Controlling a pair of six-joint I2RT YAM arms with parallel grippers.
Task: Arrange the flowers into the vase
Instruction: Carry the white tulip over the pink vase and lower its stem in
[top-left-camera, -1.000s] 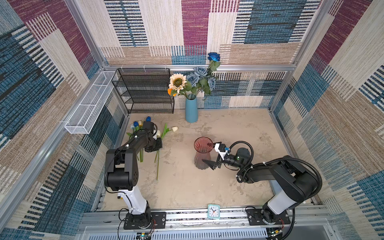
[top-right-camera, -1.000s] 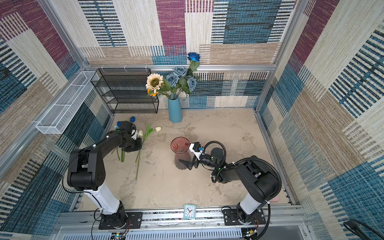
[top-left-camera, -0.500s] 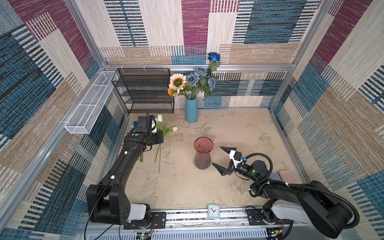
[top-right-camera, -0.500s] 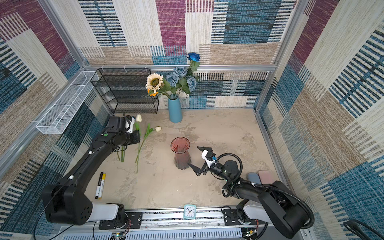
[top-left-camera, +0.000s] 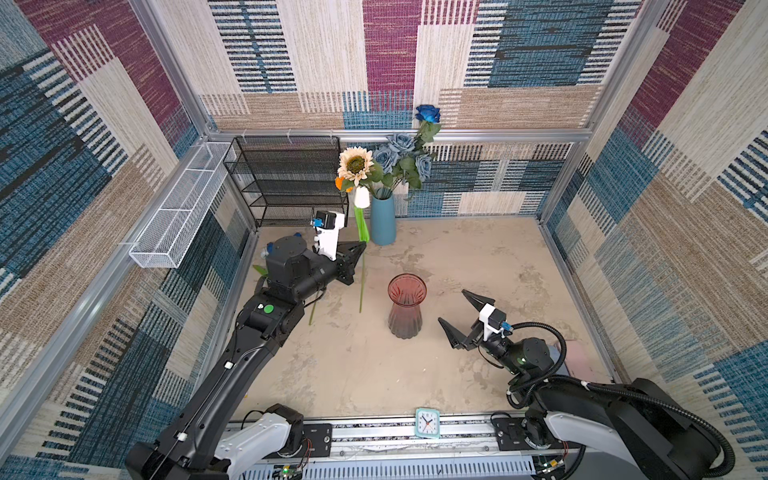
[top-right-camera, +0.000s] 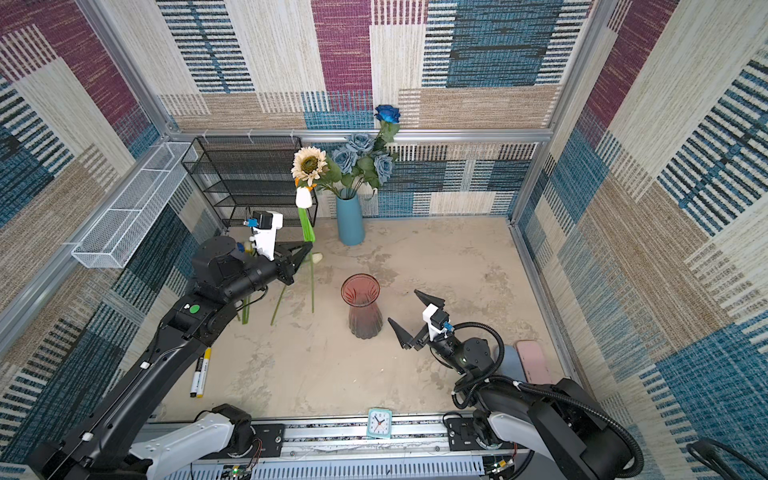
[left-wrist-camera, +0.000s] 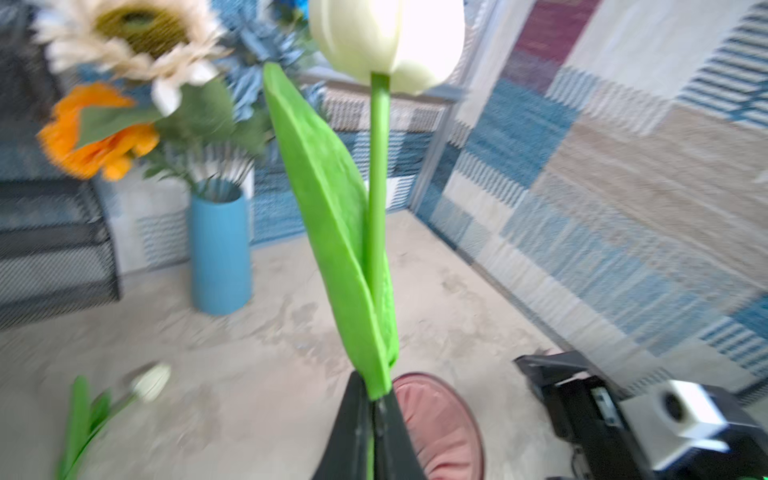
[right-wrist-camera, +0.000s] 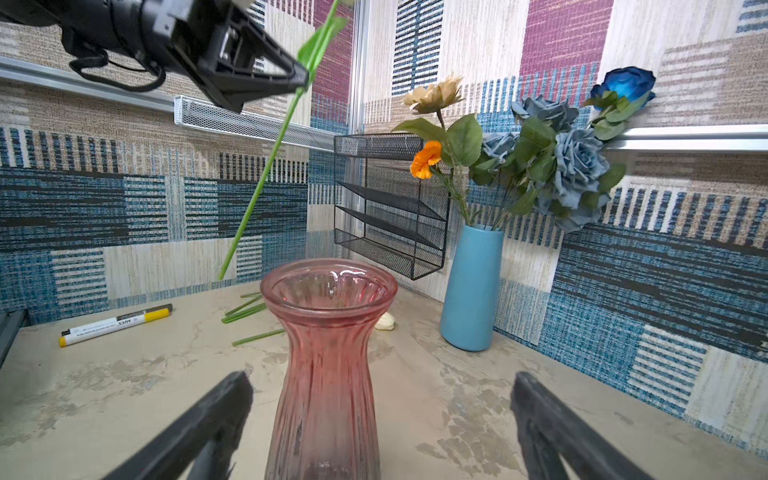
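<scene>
The left hand (top-left-camera: 360, 252) pinches the green-stemmed white tulip (top-left-camera: 362, 197); its tilted stem may miss the ribbed pink glass vase (top-left-camera: 406, 309). The right hand (top-left-camera: 453, 306) is spread and empty.

light: bright, even | shadows: soft | left wrist view: motion-blurred

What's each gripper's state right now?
Left gripper: shut on the white tulip, held by its stem off the table.
Right gripper: open, empty, beside the pink vase.

Black arms (top-left-camera: 224, 382) — white wrist cameras (top-left-camera: 328, 237), ribbed cable (top-left-camera: 562, 345).
</scene>
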